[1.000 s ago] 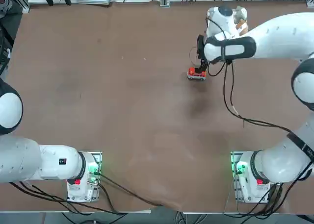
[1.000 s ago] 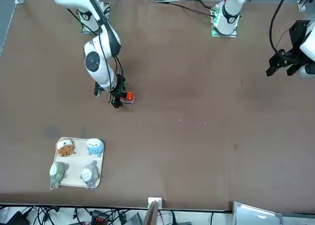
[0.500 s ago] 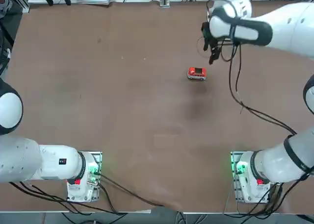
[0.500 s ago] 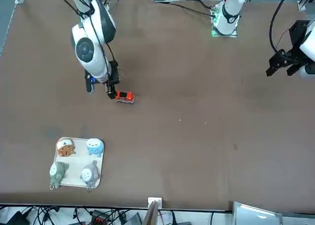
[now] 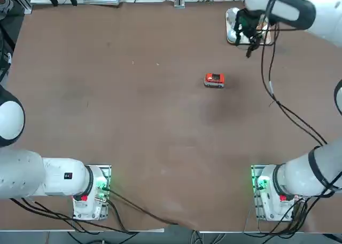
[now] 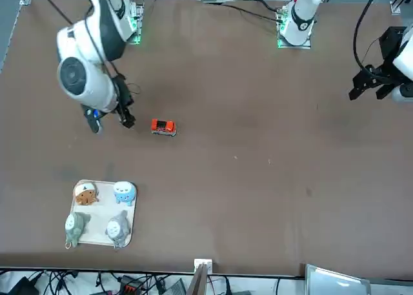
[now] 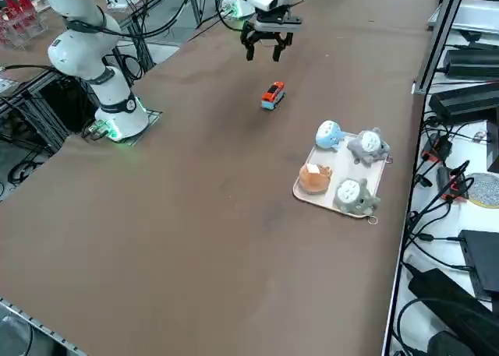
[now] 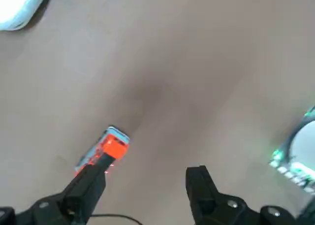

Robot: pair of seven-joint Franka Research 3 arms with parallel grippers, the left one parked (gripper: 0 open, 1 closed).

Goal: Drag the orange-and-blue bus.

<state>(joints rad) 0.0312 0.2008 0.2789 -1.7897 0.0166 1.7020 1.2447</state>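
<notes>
A: Where's the tiny red-orange boxy toy bus (image 5: 214, 80)?

B: Alone on the brown tabletop (image 5: 133, 121), toward its far edge, right of centre.

A: And the right arm's black two-finger gripper (image 7: 264, 49)?

B: Raised clear, jaws apart, empty. The drag looks finished; next is probably just parking.

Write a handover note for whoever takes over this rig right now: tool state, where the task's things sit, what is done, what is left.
Right tool: open, empty, raised above the table, off to the tray's side of the bus, touching nothing.
Orange-and-blue bus: on its wheels on bare table, clear of the tool and apart from the white tray with its four figurines.
Done: the tool was down at the bus a second ago and has since lifted away; the bus has not moved in that time.
Left: whether the drag is finished cannot be told. If not, bring the tool back down beside the bus and drag it.
</notes>
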